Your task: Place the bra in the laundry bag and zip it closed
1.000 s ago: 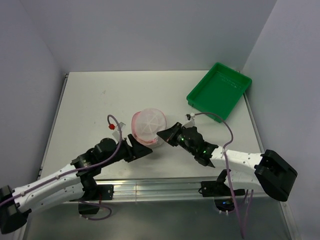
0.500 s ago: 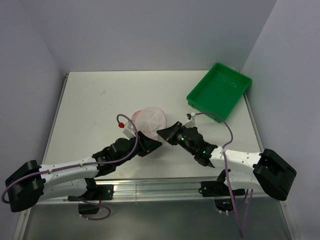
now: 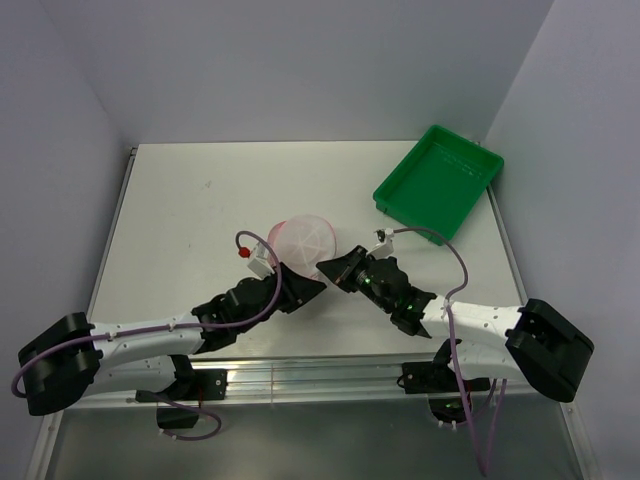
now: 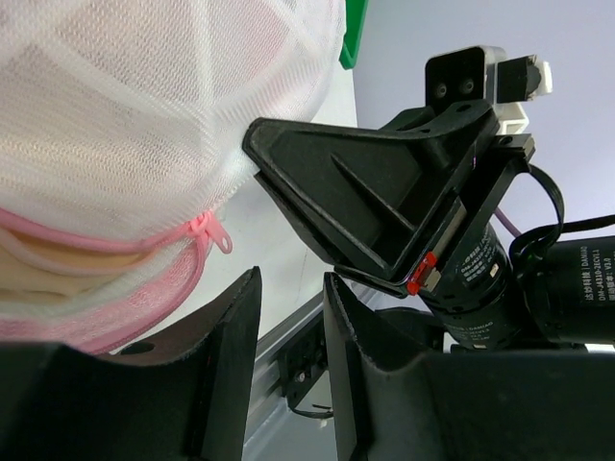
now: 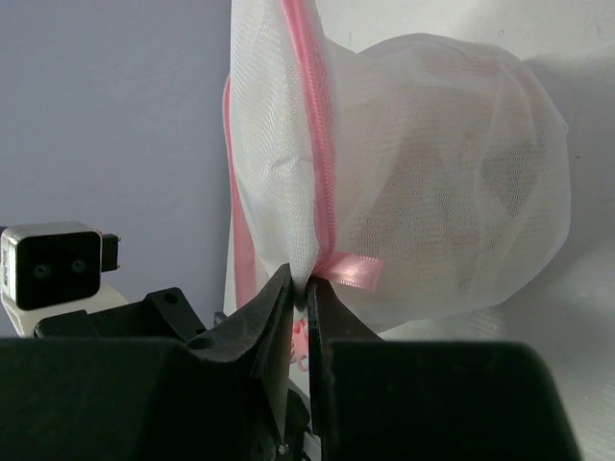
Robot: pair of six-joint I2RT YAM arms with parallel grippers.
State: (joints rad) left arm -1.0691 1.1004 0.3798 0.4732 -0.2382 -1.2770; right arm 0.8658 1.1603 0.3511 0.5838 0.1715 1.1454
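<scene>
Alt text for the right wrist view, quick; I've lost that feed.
The right gripper is pinched shut on the mesh edge of the laundry bag, just beside its pink zipper and a pink ribbon loop. The bag bulges to the right, over the table.

The bag (image 3: 300,240) is a small round dome of translucent white mesh with pink zipper trim. It sits around the middle of the table (image 3: 180,200), slightly toward the near side, its ribbed face turned upward. Its near-right edge is pinched in the right gripper (image 5: 300,288), beside a pink ribbon (image 5: 354,270). The zipper looks closed along the stretch seen there. At the pink pull (image 4: 211,230), two pink bands run left, apart. The bra (image 4: 38,272) shows only as peach fabric between those bands, inside the bag.
</scene>
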